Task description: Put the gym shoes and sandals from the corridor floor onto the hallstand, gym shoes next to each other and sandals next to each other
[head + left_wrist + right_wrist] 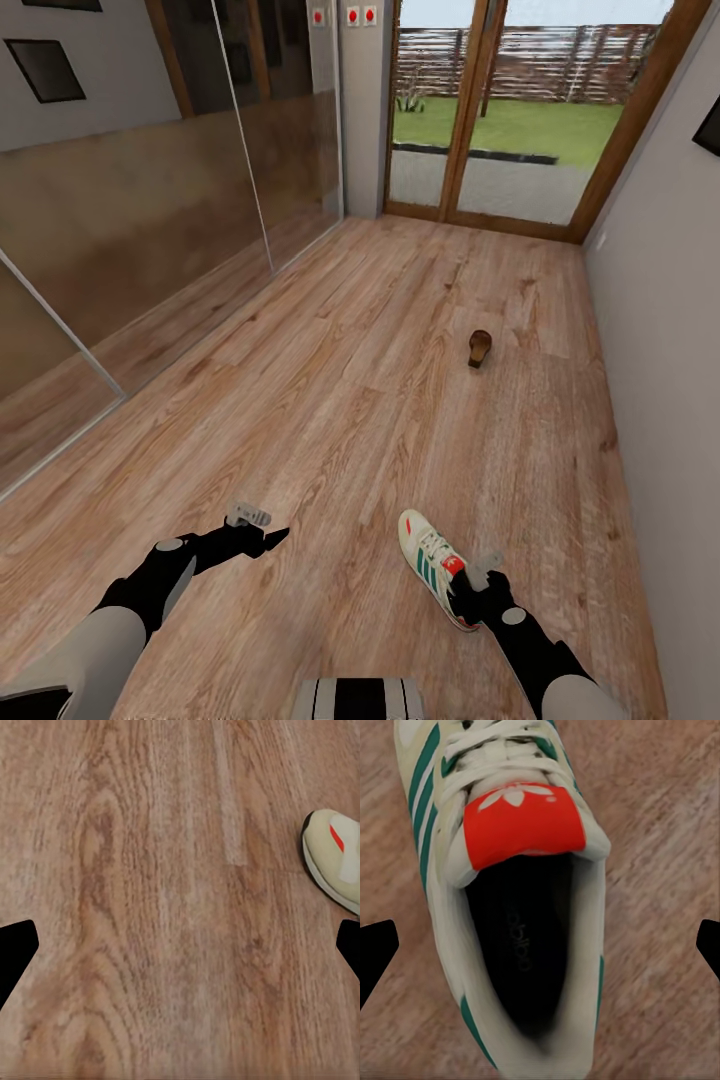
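The floor (380,400) of light wood planks runs from the near edge to a glazed door (490,110) at the far end, with lawn and a fence beyond it. A mirrored wall (150,220) lines the left side and a plain grey wall (670,330) the right.

The left arm reaches out low at near left, its gripper (262,541) above bare planks; in the left wrist view its jaws stand wide, the dark fingertips (15,949) at the edges of the frame. The right gripper (470,592) hangs at near right, directly over the heel half of a shoe (432,566), its jaws wide either side of the opening, holding nothing; whether they touch the shoe cannot be told.

That shoe lies on the floor at near right, toe pointing far-left, white with green stripes and a red tongue patch (523,825). A sandal (480,347), dark brown, lies well apart from it on the floor, farther off and slightly right.
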You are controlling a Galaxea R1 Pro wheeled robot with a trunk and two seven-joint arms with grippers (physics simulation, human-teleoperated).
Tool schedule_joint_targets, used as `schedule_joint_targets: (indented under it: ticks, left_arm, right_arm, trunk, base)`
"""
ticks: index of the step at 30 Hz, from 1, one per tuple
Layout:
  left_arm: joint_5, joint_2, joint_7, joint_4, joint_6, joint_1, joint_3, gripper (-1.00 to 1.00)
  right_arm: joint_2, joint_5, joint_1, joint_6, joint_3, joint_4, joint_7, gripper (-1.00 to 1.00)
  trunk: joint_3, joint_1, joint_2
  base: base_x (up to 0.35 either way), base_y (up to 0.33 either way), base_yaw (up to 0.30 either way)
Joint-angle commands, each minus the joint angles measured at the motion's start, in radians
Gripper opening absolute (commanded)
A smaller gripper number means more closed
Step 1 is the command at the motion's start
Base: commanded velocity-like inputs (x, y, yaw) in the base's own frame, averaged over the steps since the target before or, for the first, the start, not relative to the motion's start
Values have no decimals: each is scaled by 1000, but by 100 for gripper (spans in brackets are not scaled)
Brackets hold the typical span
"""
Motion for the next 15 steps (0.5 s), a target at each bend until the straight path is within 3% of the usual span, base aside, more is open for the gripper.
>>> schedule_joint_targets:
  ticks: [1,4,15]
  left_arm:
    - [-10,-1,-7,-1,-1,0,8,100]
    - [-10,-1,-7,-1,-1,0,8,100]
    - [-10,0,-7,-1,-1,-1,8,100]
  right_arm:
    - [-1,8,0,-4,-9,-1,6,100]
    - [-4,8,0,-5,-9,-1,6,100]
    - [-9,8,0,-6,-11,-2,5,100]
  trunk:
    - [-5,0,-1]
    - [-20,2,-1]
    - [-30,2,-1]
  base:
    - [0,0,0]
    - [0,0,0]
    - [0,0,0]
